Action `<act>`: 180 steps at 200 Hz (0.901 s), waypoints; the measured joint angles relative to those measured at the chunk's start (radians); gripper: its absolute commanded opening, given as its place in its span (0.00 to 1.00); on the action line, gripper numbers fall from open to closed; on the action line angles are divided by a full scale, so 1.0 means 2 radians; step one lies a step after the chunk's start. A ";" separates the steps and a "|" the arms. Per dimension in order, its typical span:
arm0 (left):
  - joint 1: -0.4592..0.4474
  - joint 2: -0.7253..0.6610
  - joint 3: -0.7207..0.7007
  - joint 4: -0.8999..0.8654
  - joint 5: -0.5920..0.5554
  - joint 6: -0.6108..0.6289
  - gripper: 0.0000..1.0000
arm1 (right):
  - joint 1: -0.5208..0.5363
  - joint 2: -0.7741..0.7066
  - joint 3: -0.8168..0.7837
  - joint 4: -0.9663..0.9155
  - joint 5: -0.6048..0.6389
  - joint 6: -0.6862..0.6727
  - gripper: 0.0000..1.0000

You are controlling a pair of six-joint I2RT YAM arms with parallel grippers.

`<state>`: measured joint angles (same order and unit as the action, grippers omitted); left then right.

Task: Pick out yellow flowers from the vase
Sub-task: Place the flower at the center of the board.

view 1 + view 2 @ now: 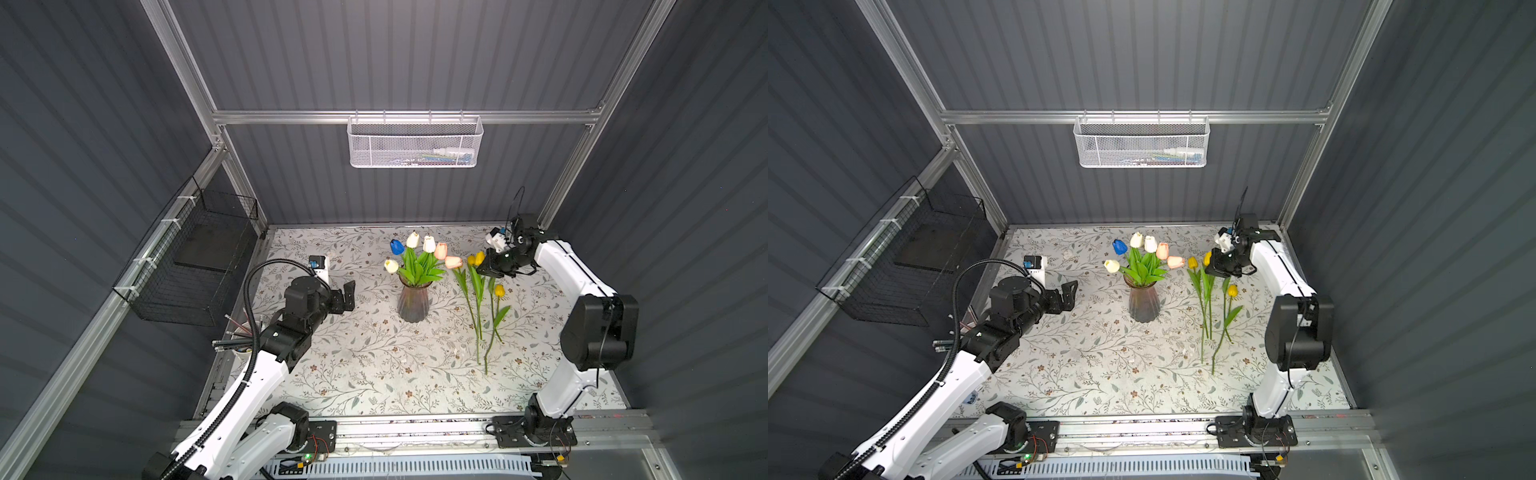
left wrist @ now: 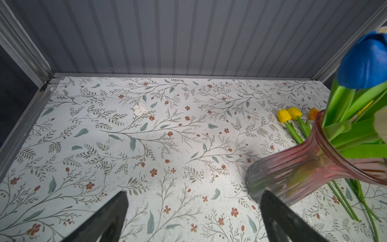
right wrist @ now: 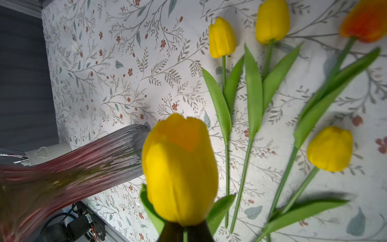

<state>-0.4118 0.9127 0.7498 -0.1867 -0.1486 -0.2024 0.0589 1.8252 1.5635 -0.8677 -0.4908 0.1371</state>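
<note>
Yellow tulips (image 3: pixel 222 37): three lie beside the vase (image 1: pixel 412 305), the last tulip (image 3: pixel 180 167), pinched in the right gripper (image 3: pixel 185 231), awaits placing; left gripper (image 1: pixel 345 297) gapes empty.

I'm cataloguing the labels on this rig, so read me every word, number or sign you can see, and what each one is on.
No text in any view can be read.
Packets in the white mesh basket: print too small to read.
Sticker on the left arm: blurred, unreadable.
</note>
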 measured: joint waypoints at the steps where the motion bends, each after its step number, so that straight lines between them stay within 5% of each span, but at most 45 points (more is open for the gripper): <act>1: 0.000 0.000 0.000 0.000 0.000 0.000 0.99 | 0.002 0.003 0.002 0.000 0.001 -0.001 0.00; 76: 0.000 0.014 -0.013 0.008 -0.019 0.000 1.00 | 0.072 0.128 0.112 -0.024 0.083 -0.052 0.00; 180: 0.000 0.016 -0.013 0.007 -0.040 0.000 0.99 | 0.119 0.177 0.115 0.015 0.150 -0.070 0.00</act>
<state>-0.4118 0.9447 0.7242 -0.1726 -0.2291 -0.2024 0.2977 2.1796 1.7935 -0.8371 -0.1902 -0.0025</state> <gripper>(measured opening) 0.995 0.061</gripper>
